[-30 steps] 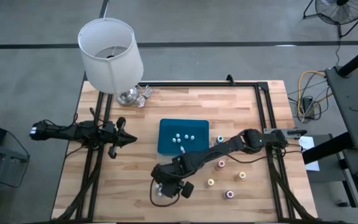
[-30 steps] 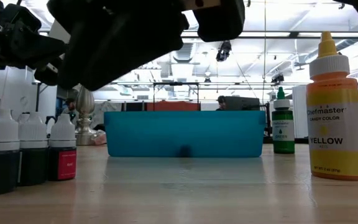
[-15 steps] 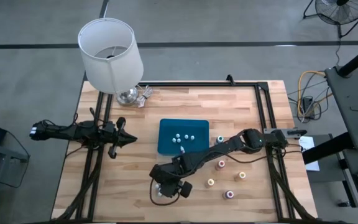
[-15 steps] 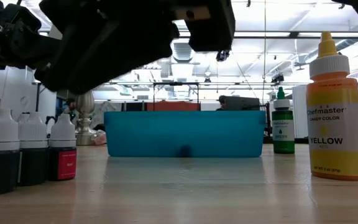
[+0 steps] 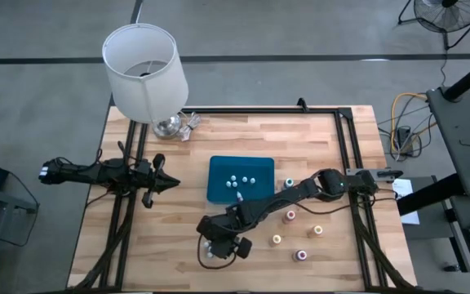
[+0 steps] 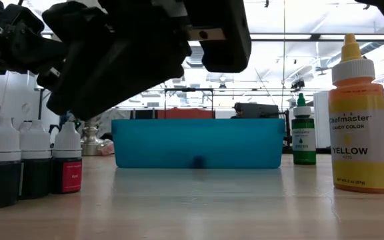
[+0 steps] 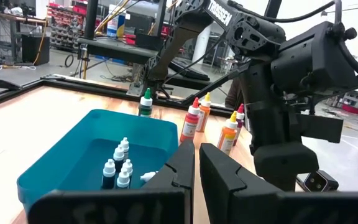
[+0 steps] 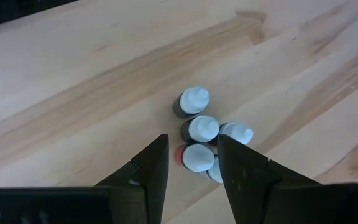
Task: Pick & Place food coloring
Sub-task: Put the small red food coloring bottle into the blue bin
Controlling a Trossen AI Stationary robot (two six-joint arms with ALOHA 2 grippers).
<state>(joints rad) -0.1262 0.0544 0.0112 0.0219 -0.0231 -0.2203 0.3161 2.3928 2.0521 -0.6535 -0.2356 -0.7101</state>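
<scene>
Currently the right gripper [image 8: 191, 163] hangs over a tight cluster of small white-capped bottles [image 8: 204, 134] standing on the worktop close to its front edge, left of centre. Its fingers [image 8: 151, 168] are spread apart, straddling one bottle with a red body [image 8: 191, 157]; nothing is clamped between them, and contact cannot be judged. From the table-height camera three of these little bottles [image 6: 35, 160] stand upright in a row, touching, with the dark bulk of the right arm above them.

Blue tray [image 5: 219, 175] sits mid-worktop. Several small white-capped bottles [image 5: 239, 180] lie or stand inside it; the left wrist camera shows a few upright [image 7: 118, 168] and one tipped on its side.

Larger squeeze bottles stand upright on the worktop to the right of the tray, apart from one another: green bottle [image 5: 289, 184] just beside the tray's right wall, then others nearer the front right corner, including a yellow bottle [image 6: 360, 120] labelled YELLOW, closest to the low camera.

Left gripper [image 5: 166, 183] waits near the left edge of the worktop, pointing toward the tray, fingers [image 7: 219, 171] pressed nearly together, holding nothing.

White-shaded lamp [image 5: 145, 69] stands at the back left corner.
</scene>
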